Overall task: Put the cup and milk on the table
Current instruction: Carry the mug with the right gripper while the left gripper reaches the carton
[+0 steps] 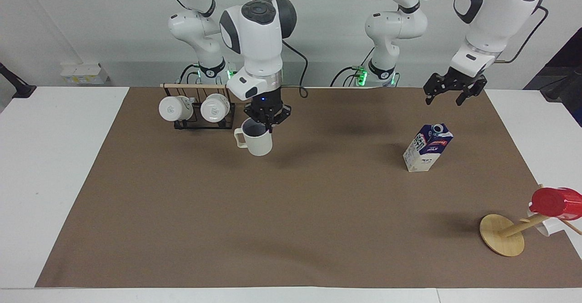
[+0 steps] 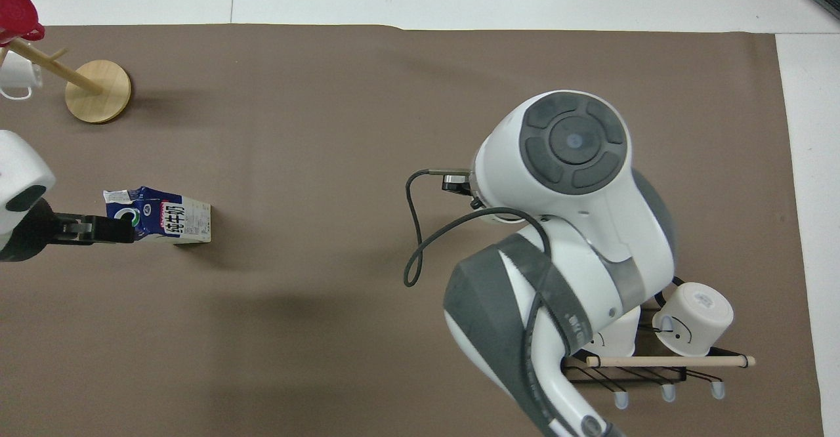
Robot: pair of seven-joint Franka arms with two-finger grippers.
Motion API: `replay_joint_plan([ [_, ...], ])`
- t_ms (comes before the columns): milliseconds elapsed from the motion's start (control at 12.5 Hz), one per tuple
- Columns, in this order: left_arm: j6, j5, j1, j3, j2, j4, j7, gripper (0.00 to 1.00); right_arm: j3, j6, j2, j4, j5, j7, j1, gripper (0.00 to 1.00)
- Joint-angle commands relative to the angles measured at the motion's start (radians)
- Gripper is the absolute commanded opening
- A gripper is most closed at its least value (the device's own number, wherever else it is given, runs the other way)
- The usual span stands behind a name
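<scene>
My right gripper (image 1: 267,122) is shut on the rim of the off-white cup (image 1: 255,142). The cup hangs upright well above the table's brown sheet (image 1: 291,212), beside the mug rack, its handle toward the right arm's end. In the overhead view the right arm hides the cup. The milk (image 1: 427,148) stands upright on the sheet toward the left arm's end, its grey cap up; from overhead the milk (image 2: 172,219) is plain to see. My left gripper (image 1: 450,96) hangs open in the air, and from overhead the left gripper (image 2: 123,229) lies over the carton's capped top.
A black wire rack (image 1: 196,122) with two white mugs stands near the robots by the right arm's base. An upright wooden mug tree (image 1: 502,234) with a red cup (image 1: 554,201) stands at the left arm's end, farther from the robots.
</scene>
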Motion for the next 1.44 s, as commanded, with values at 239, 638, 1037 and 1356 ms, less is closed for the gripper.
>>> replay_joint_plan([
  [239,0.214,0.019,-0.019,0.007,-0.013,-0.166,-0.001,1.0,-0.004,0.094,0.103,-0.008,-0.009,0.057,0.057,0.0],
  [638,0.323,0.02,-0.016,0.007,0.033,-0.186,0.009,1.0,-0.004,0.194,0.184,-0.057,-0.072,0.157,0.121,0.0],
  [1037,0.362,0.022,-0.01,0.007,0.067,-0.183,0.009,1.0,-0.002,0.272,0.169,-0.133,-0.057,0.23,0.125,0.07],
  [1356,0.374,0.022,-0.003,0.009,0.073,-0.175,0.037,0.82,-0.004,0.267,0.17,-0.115,-0.06,0.253,0.131,1.0],
])
